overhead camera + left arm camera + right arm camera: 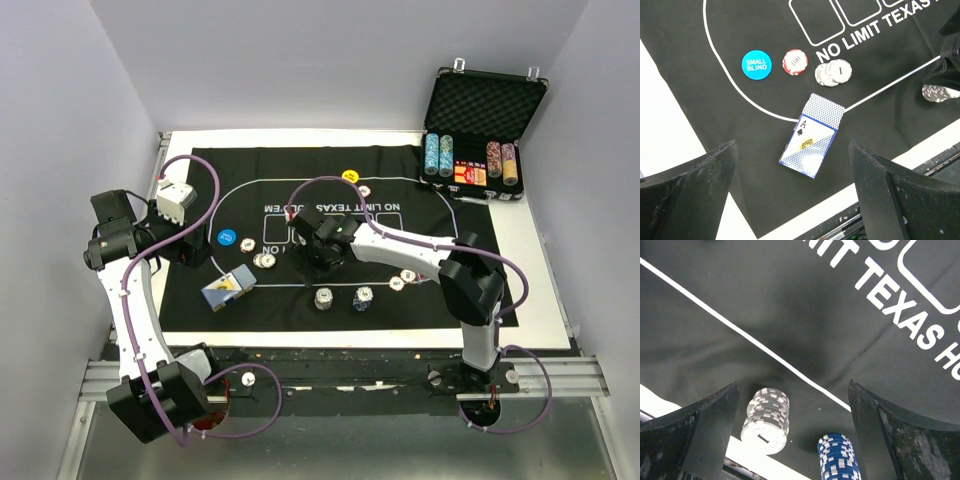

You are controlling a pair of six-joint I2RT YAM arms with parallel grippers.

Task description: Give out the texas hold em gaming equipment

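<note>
One small blue-and-white deck box (809, 142) lies flat on the near-left part of the mat, its flap end showing blue-backed playing cards (826, 106). Beyond it sit three round pieces in a row: one blue button disc (756, 65) printed SMALL BLIND, one red-and-white poker chip (795, 61), and one fanned pile of white chips (833, 72).

Near the front centre stand two upright stacks just beside each other, one white-and-grey speckled chip stack (766, 420) and one blue-and-white speckled chip stack (838, 458). Two more small chip piles (403, 280) lie close to the right forearm. One yellow button disc (350, 176) rests at the far middle of the mat.

The right gripper (792, 387) hangs above the two upright stacks with its fingers spread wide and nothing between them. The left gripper (192, 250) hovers over the mat's left side, above the deck box, its fingers (700, 185) equally wide apart and gripping nothing.

All of this lies on one large black felt mat (480, 215) with white print. Off its far-right corner stands one open black foam-lined case (487, 100) holding four rows of chips (439, 155), two bluish and two reddish-tan, with a red box (470, 175) between the pairs.
</note>
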